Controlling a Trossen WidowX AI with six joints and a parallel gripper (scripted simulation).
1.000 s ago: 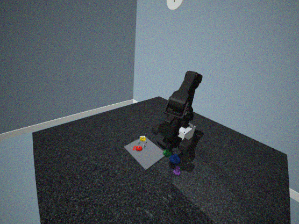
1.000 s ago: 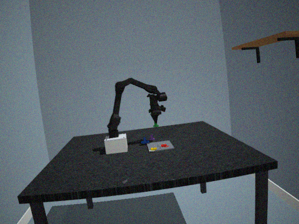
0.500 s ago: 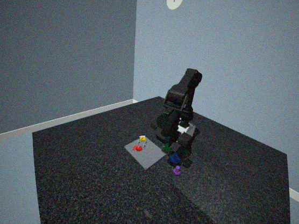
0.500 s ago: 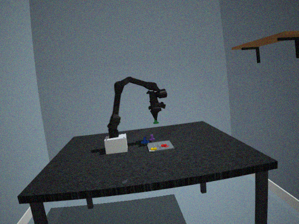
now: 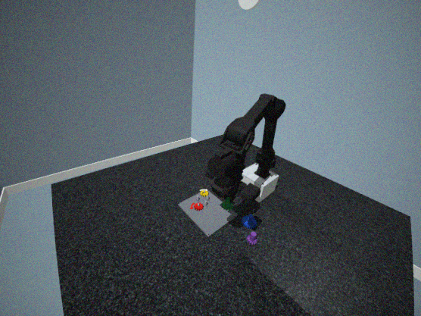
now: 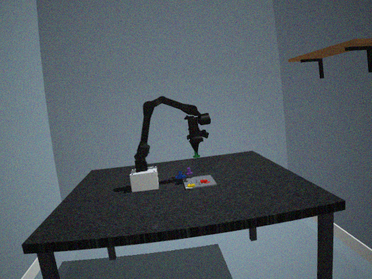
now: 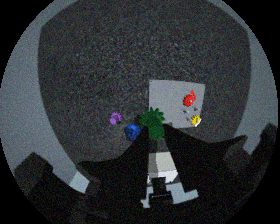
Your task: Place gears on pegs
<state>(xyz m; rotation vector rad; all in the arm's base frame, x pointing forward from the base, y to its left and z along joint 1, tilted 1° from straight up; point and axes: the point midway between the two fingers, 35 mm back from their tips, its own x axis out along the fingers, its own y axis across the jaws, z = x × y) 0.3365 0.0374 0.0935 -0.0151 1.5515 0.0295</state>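
My gripper (image 6: 196,153) is shut on a green gear (image 5: 227,204) (image 6: 196,155) (image 7: 153,123) and holds it in the air above the table. The grey board (image 5: 208,224) (image 6: 211,178) (image 7: 162,92) lies flat. The red gear (image 5: 198,207) (image 6: 203,181) (image 7: 188,100) and the yellow gear (image 5: 204,193) (image 6: 191,185) (image 7: 196,117) sit on it, with small empty pegs near them. A blue gear (image 5: 249,221) (image 6: 180,175) (image 7: 132,131) and a purple gear (image 5: 252,238) (image 6: 189,171) (image 7: 115,118) stand on the table beside the board. The green gear is partly hidden by the fingers in the wrist view.
The arm's white base block (image 5: 268,186) (image 6: 144,180) (image 7: 164,167) stands on the dark table (image 5: 132,251) (image 6: 234,208) (image 7: 90,75). The blue gear is between the purple gear and the base in the top view.
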